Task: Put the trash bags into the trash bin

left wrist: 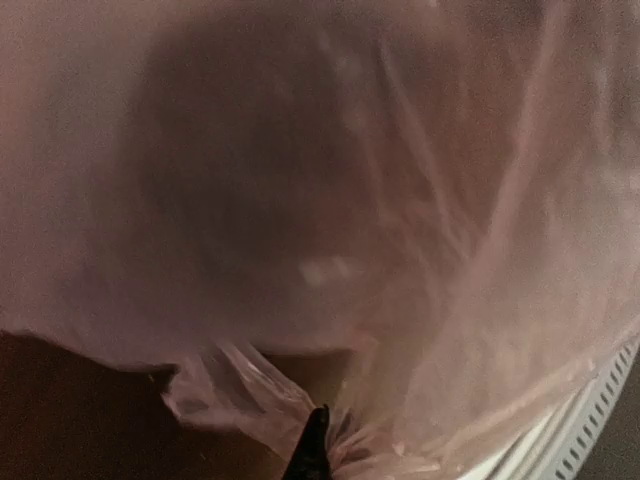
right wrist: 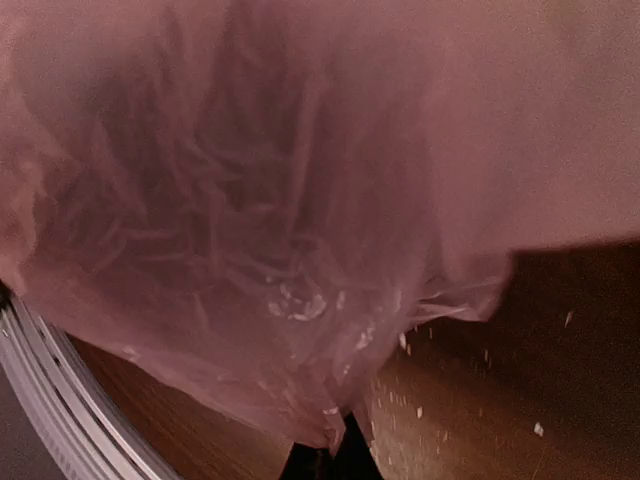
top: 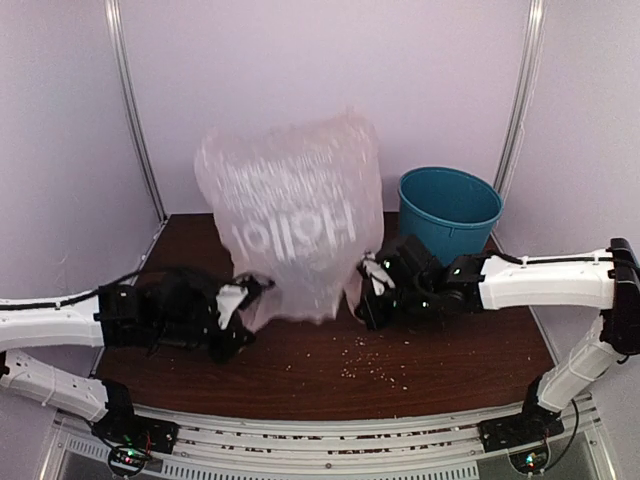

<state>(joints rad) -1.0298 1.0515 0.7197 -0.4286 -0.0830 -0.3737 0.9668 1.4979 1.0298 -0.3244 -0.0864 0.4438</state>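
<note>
Trash bag (left wrist: 330, 200) film, pressed close before both wrist cameras, was held billowed upright between the left pincer (top: 243, 297) and the right pincer (top: 374, 285). Each was clenched on a lower edge, presumably to keep the bag spread. The trash bin (top: 450, 210) stood on the desk (top: 450, 360) just behind the right pincer, with the bag still outside it.

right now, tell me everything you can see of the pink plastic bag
The trash bag is thin, crinkly, translucent pale-pink plastic with white lettering across it. It billows upright above the table, blurred at its top, left of the trash bin and not in it. Its lower corners are bunched and pinched by the fingers of the left gripper and the right gripper.
</note>
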